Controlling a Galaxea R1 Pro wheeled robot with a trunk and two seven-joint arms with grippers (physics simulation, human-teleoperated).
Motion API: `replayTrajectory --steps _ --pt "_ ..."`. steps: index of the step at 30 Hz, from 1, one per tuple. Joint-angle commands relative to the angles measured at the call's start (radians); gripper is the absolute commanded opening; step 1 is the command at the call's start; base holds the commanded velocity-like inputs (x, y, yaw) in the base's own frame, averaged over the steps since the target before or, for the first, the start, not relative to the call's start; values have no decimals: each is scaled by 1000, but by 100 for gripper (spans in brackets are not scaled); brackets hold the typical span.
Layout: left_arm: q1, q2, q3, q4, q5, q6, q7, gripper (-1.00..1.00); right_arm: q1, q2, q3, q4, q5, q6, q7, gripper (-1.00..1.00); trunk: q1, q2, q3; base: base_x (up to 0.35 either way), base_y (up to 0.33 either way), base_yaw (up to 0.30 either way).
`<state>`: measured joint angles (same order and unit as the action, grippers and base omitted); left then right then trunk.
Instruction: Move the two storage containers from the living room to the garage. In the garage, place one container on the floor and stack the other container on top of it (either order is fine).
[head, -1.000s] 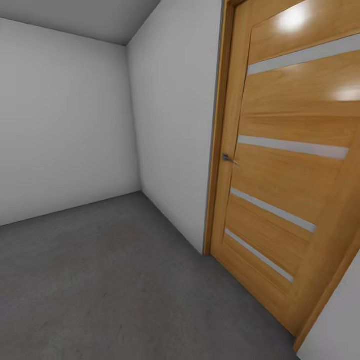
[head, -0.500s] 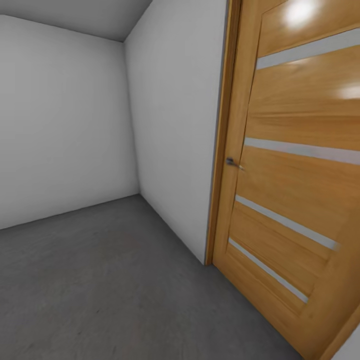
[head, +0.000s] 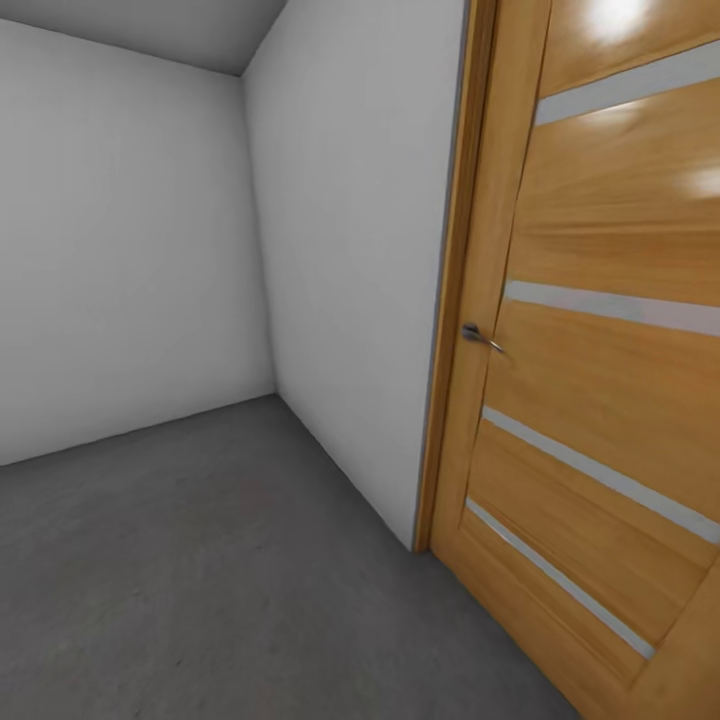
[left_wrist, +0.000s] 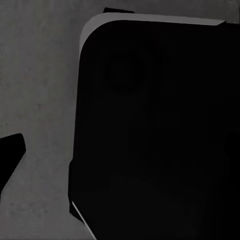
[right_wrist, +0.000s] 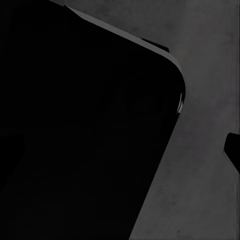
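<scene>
The two storage containers and the living room are out of view. I am in the garage, facing a corner of plain white-grey walls (head: 130, 250) above the dark grey speckled floor (head: 200, 590). In the left wrist view a dark fingertip (left_wrist: 11, 150) pokes in at the edge, over the floor (left_wrist: 40, 75). The right wrist view has a similar dark fingertip (right_wrist: 233, 148) over the floor (right_wrist: 210, 60). Neither wrist view lets me tell how the jaws stand.
A wooden door with pale stripes (head: 600, 230) stands close on the right, shut in its frame, with a metal handle (head: 479, 336). A large black rounded part of the robot (left_wrist: 160, 130) (right_wrist: 80, 130) blocks much of both wrist views. Open floor stretches left toward the corner.
The camera has moved forward toward the door and wall. The door now looks larger and reaches further out of the picture on the right; nothing in the room itself moved.
</scene>
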<state>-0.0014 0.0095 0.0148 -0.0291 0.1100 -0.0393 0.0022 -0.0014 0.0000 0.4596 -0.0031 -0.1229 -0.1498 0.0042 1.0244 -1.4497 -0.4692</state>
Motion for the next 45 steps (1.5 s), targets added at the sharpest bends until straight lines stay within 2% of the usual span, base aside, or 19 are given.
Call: replayTrajectory --steps 1,21,45 --pt "0 0 1 0 9 -2 0 100 0 0 8 0 -11 -3 0 100 1 0 -1 323 0 0" --pt "0 1 1 0 10 -9 1 100 0 0 8 0 -11 -3 0 100 1 0 -1 313 0 0" --pt "0 0 1 0 11 -12 2 100 0 1 8 0 -11 -4 -1 100 1 0 -1 12 0 -1"
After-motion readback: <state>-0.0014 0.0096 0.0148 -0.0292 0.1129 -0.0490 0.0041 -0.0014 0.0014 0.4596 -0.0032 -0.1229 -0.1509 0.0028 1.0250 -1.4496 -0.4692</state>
